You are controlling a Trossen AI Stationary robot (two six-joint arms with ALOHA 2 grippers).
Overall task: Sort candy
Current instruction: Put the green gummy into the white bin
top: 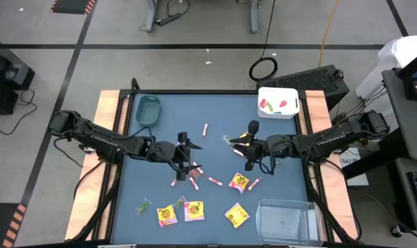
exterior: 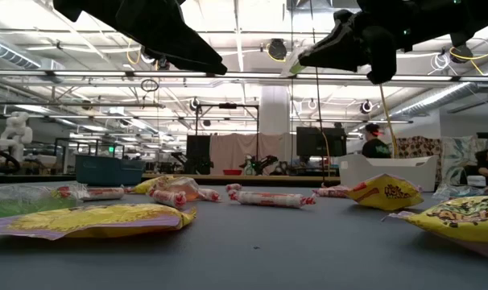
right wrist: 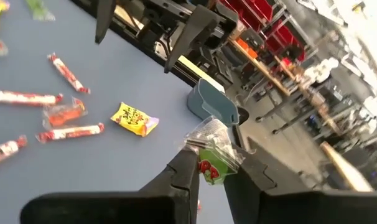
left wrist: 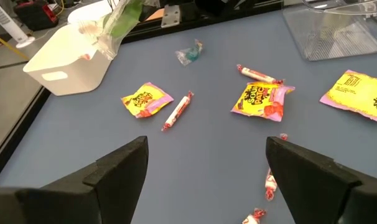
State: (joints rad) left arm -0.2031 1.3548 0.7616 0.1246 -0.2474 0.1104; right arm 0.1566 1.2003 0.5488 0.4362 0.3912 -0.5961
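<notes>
Candy lies scattered on the blue table: yellow packets (top: 166,215) (top: 239,182), pink-white sticks (top: 215,181) and small green pieces (top: 145,205). My right gripper (top: 237,146) hovers above the table's middle, shut on a clear-wrapped green and red candy (right wrist: 210,158). That candy also shows in the left wrist view (left wrist: 123,18). My left gripper (top: 188,153) hangs open above the sticks left of centre, touching nothing; its fingers (left wrist: 123,168) stand wide apart. A white bin (top: 277,102) holds green and red pieces. My right gripper pinches the green and red candy by its lower part (right wrist: 208,169) between the two fingers (right wrist: 182,177). The crinkled clear wrapper end (right wrist: 207,134) sticks out past the fingertips. The candy is lifted clear of the table.
A teal bin (top: 148,110) sits at the far left, the white bin at the far right, and a clear bin (top: 285,219) at the near right corner. Wooden rails (top: 109,138) border the table's left and right sides. Bare blue surface shows between the bins at the far edge.
</notes>
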